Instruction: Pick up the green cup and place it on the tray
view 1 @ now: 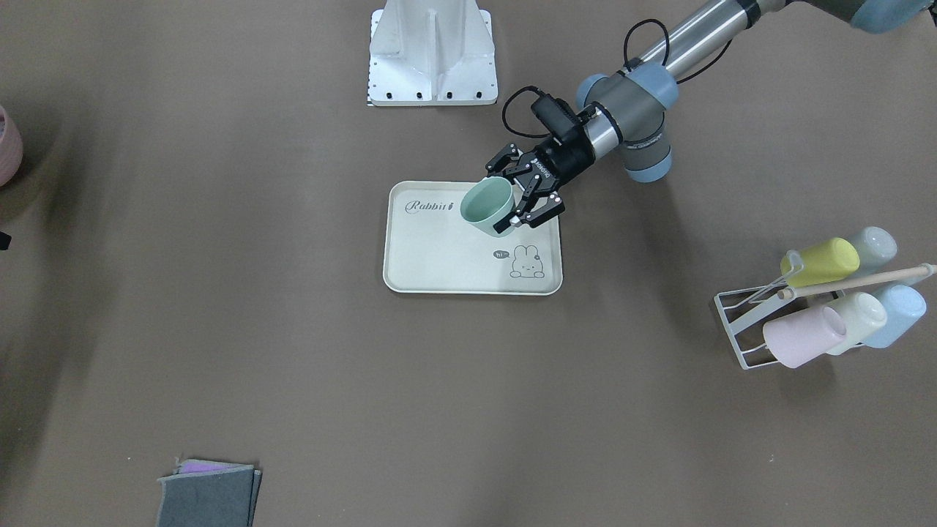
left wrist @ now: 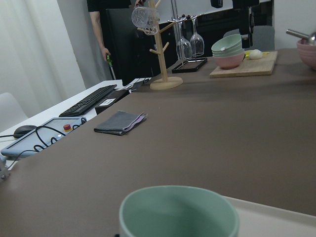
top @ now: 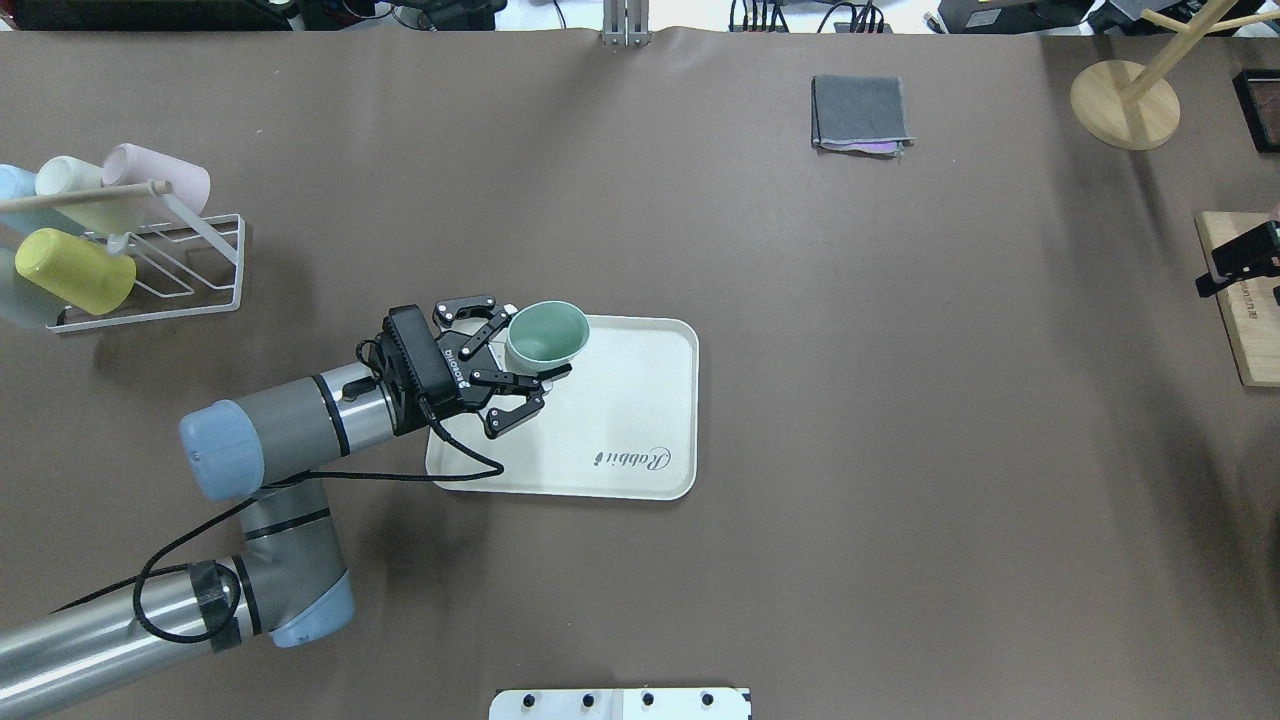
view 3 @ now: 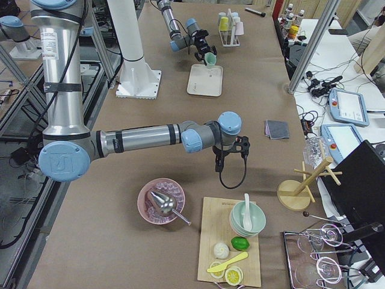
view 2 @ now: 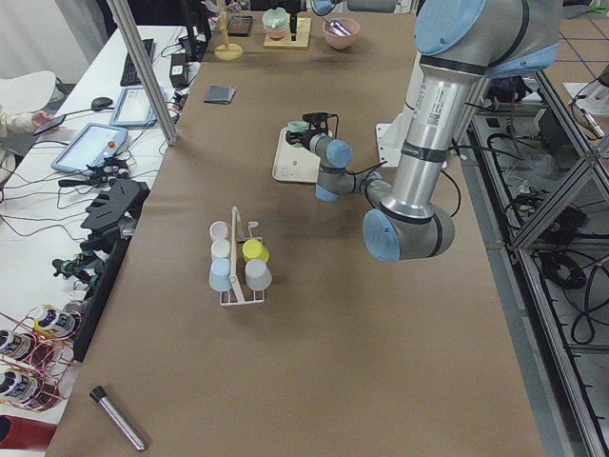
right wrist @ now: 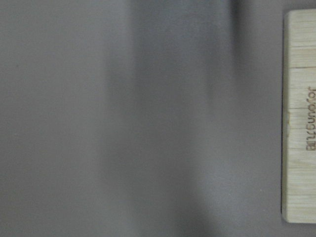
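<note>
The green cup (view 1: 487,206) is a teal tumbler held tilted between the fingers of my left gripper (view 1: 499,202), just over the far-left corner of the cream "Rabbit" tray (view 1: 439,271). In the overhead view the cup (top: 546,334) sits in the left gripper (top: 538,342) above the tray (top: 640,400). The left wrist view shows the cup's rim (left wrist: 177,212) and the tray's edge (left wrist: 276,207). My right gripper (top: 1238,262) hangs over the table's right end beside a wooden board; its jaws stand open.
A white wire rack (top: 150,290) with several pastel cups stands at the left. A folded grey cloth (top: 860,112) and a wooden stand (top: 1125,100) lie at the far side. A wooden board (top: 1240,330) is at the right edge. The robot base (view 1: 432,51) is on the near side of the tray.
</note>
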Tool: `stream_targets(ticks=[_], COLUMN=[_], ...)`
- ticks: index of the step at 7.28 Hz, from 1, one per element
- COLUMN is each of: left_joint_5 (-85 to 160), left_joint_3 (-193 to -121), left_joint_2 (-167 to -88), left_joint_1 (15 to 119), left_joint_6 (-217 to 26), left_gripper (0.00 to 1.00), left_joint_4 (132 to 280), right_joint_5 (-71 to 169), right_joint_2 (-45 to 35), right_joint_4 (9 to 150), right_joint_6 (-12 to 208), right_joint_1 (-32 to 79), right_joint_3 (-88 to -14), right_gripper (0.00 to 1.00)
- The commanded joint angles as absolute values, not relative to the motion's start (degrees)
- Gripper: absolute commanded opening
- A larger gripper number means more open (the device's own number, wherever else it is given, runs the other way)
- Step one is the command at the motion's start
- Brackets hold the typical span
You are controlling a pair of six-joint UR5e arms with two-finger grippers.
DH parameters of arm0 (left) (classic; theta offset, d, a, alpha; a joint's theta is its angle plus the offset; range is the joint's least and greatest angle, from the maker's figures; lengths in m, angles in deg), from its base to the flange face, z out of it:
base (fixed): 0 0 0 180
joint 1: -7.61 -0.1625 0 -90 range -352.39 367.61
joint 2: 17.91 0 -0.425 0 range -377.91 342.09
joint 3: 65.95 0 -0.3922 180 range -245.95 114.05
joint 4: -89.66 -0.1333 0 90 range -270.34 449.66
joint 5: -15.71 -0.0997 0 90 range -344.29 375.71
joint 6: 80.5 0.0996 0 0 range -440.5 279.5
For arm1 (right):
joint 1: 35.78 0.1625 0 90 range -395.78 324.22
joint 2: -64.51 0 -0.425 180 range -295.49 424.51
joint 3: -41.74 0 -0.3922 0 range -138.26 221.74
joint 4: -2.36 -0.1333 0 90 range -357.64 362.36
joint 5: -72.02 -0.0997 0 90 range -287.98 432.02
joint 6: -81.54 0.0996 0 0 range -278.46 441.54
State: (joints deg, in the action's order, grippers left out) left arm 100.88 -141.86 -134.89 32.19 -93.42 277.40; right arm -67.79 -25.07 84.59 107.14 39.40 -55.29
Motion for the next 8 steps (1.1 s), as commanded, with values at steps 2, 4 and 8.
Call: stream_targets(ticks=[2,4,8], left_joint_5=[105.1,107.7,107.8], left_joint_3=[-137.8,-137.6,-132.8], left_joint_2=[-137.4,-137.4,-140.3], left_joint_1=[31.7,31.7,31.7], left_joint_6=[-102.1,-104.9,-104.4], left_gripper=[0.0,0.0,0.0], left_joint_4=[279.1,279.0,278.8], right_joint_5=[-67.4,-67.0,-63.8], right_joint_2=[-25.8,-25.9,-27.9], right_joint_4=[96.2,101.7,101.9], right_joint_6=[93.5,90.4,89.8], right_joint_1=[45.2,48.2,50.4], right_joint_3=[-54.7,-55.0,-55.7], right_gripper=[0.99,0.99,0.99])
